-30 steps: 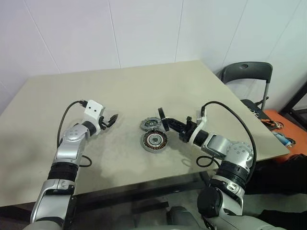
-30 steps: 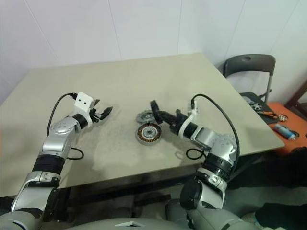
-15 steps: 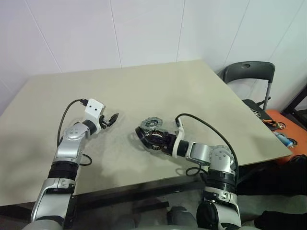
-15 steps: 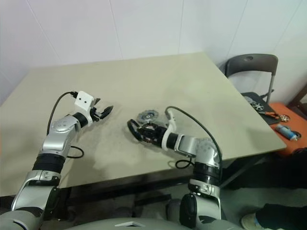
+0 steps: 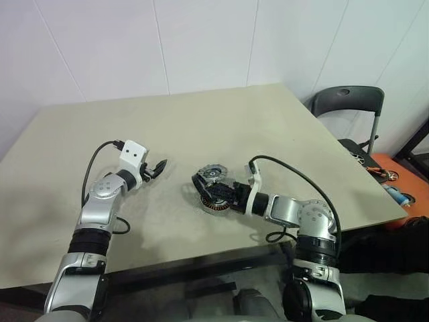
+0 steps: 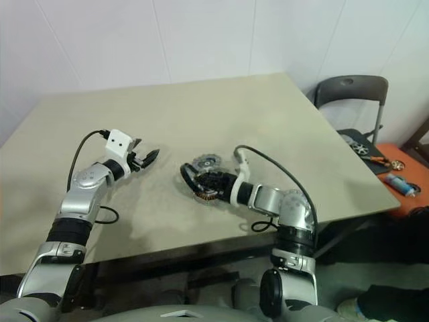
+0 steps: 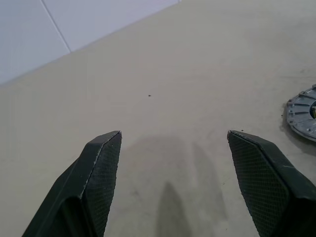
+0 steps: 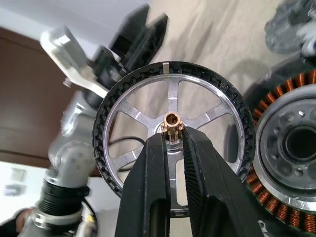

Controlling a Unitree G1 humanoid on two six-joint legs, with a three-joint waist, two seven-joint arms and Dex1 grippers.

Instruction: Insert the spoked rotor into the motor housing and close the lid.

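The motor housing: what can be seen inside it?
Inside the motor housing a ring of copper windings surrounds a grey core with a dark central hole. The spoked rotor, pinched by the right gripper, stands beside it, covering one edge.

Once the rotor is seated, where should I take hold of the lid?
Probably its raised central hub, from straight above. The lid lies flat on the table just beyond the motor housing, its thin rim offering little purchase. The open left claw is free; the right claw holds the spoked rotor.
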